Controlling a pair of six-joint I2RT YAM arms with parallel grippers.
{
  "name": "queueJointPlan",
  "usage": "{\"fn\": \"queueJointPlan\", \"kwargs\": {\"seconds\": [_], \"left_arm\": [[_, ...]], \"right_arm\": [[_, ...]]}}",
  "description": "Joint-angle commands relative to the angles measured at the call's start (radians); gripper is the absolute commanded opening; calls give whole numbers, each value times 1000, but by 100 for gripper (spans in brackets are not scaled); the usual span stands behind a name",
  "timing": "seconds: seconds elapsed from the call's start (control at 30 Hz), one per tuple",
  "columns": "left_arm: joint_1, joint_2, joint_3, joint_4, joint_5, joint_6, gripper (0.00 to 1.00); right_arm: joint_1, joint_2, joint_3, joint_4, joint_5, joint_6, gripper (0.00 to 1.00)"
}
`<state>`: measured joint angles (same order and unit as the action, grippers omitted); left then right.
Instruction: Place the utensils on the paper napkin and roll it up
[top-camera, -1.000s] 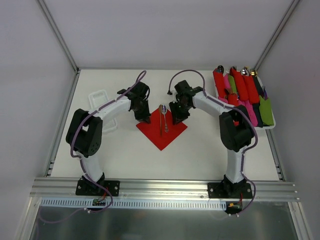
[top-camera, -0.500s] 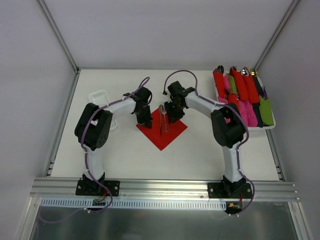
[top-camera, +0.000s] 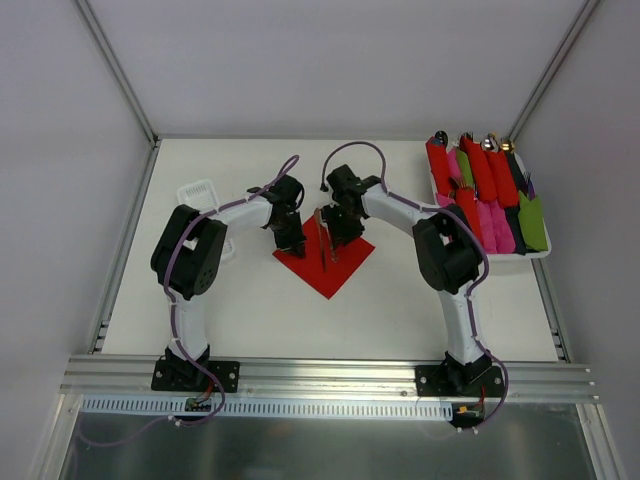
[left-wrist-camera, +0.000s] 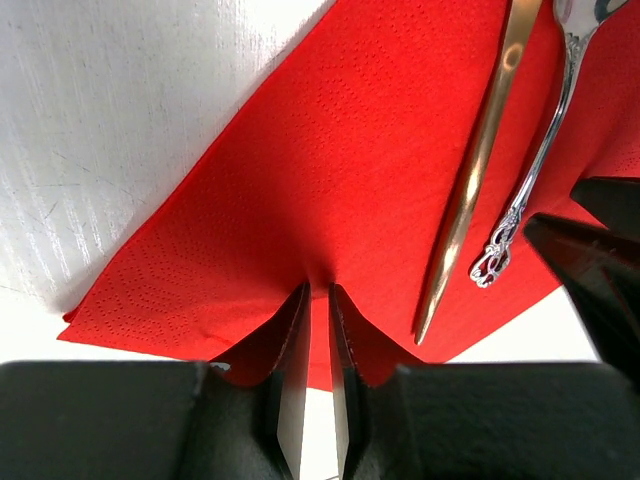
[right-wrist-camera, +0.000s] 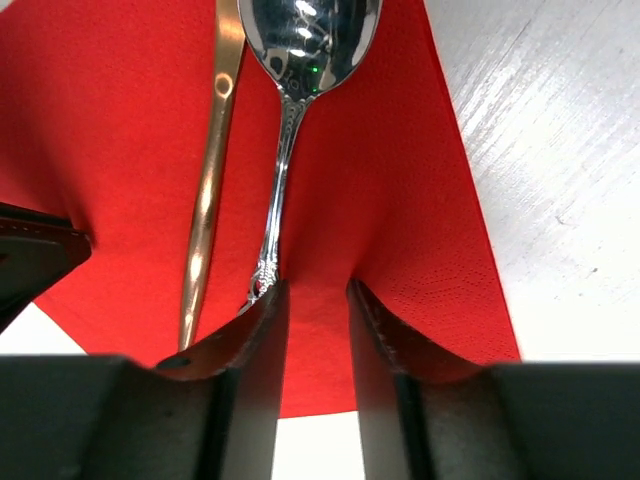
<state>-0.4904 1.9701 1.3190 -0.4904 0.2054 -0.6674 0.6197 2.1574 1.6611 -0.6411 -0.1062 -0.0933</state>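
Utensils (top-camera: 327, 245) are lying on the paper napkin (top-camera: 322, 262) mid-frame, so it looks like rolling time: left end effector (left-wrist-camera: 318, 300) pinches its edge, right end effector (right-wrist-camera: 312, 300) sits slightly open there, and next probably needs both curling that edge over evenly.

Robotics lab cell: white panel walls (top-camera: 330, 60), alu base rail (top-camera: 330, 375).

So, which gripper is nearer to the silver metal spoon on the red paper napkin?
Right. The right gripper stands at the spoon handle's end; the left gripper pinches the napkin beyond the brass-coloured utensil.
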Motion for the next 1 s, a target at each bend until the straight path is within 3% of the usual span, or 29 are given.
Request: {"fn": "queueJointPlan", "kwargs": {"seconds": [0.0, 0.37, 0.73, 0.97], "left_arm": [[3, 1, -17, -5, 6, -9, 13], [23, 0, -23, -5, 9, -3, 13], [32, 7, -30, -5, 3, 2, 13], [39, 9, -38, -7, 3, 0, 13]], "right_arm": [[8, 25, 34, -14, 17, 15, 37], [9, 39, 39, -31, -1, 17, 42], [15, -4, 28, -31, 2, 18, 36], [41, 8, 40, -43, 100, -6, 34]]}}
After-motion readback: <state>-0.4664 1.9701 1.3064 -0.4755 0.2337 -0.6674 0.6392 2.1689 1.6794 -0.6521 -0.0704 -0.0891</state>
